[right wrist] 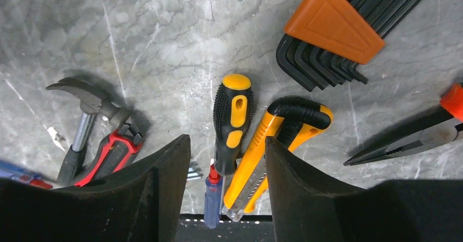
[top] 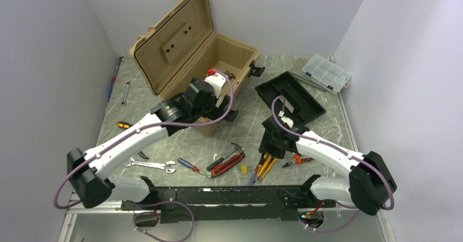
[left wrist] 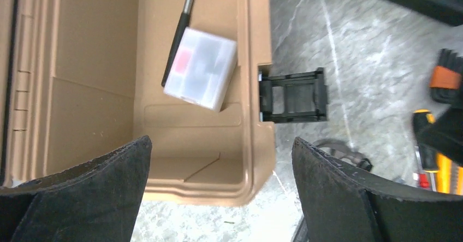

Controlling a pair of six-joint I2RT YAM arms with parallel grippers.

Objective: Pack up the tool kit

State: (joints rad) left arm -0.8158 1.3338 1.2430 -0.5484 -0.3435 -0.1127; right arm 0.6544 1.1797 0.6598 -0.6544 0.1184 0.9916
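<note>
The tan toolbox stands open at the back, its lid raised. My left gripper hovers open and empty over the box's near corner. Inside the box lie a small clear case and a dark-handled rod. A black latch hangs outside. The black insert tray sits on the table to the right. My right gripper is open, its fingers either side of a yellow-black screwdriver and a yellow utility knife.
An orange hex key set, pliers, a hammer and a small blue screwdriver lie around the right gripper. Wrenches and more screwdrivers lie at the left. A clear organiser case sits back right.
</note>
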